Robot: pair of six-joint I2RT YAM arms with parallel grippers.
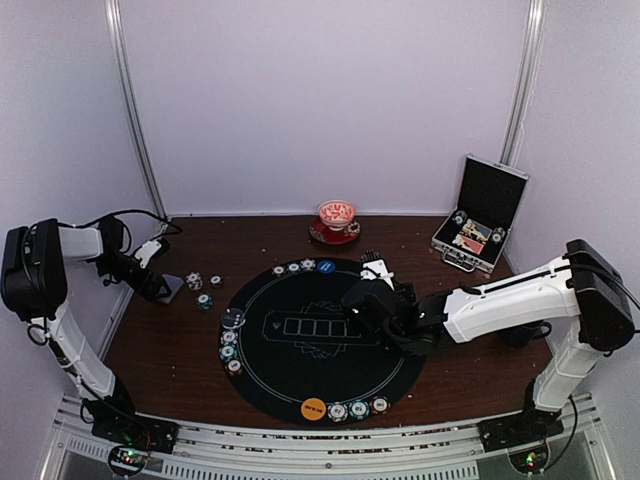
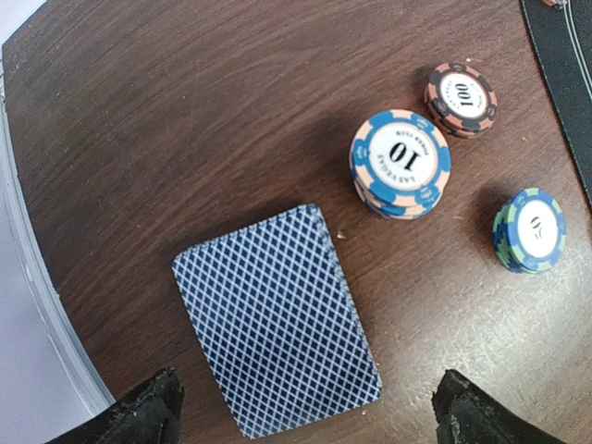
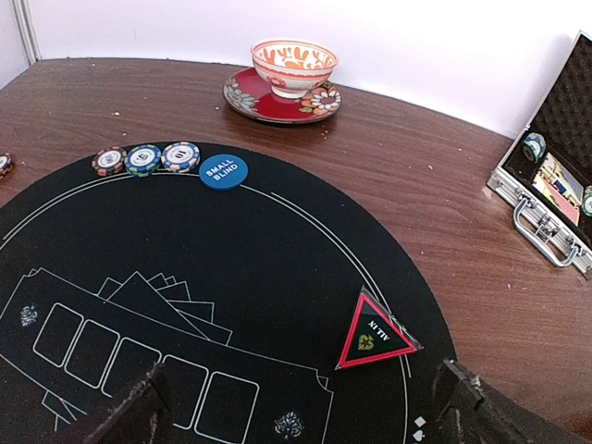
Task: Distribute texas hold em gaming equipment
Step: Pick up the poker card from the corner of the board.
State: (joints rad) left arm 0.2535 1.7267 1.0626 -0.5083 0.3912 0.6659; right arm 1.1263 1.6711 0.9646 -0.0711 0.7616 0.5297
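A grey-blue-backed stack of cards [image 2: 277, 319] lies on the wood at the left, also in the top view [image 1: 169, 289]. My left gripper [image 2: 310, 412] is open and empty, its jaws straddling the cards from above [image 1: 158, 283]. Beside the cards lie a blue 10 chip stack [image 2: 400, 162], a dark 100 chip [image 2: 461, 98] and a green-blue chip [image 2: 529, 231]. My right gripper [image 3: 310, 412] is open and empty over the round black mat [image 1: 300, 375], near its far right rim [image 1: 362, 300]. A red-edged triangular "all in" marker [image 3: 375, 333] lies just ahead of it. A blue "small blind" button [image 3: 224, 172] sits by three chips [image 3: 143, 159].
Chips and a clear disc [image 1: 232, 318] line the mat's left rim; an orange disc [image 1: 313, 408] and three chips line its near rim. A red-patterned bowl on a saucer [image 1: 337, 222] stands at the back. The open silver-edged case [image 1: 480, 212] stands back right.
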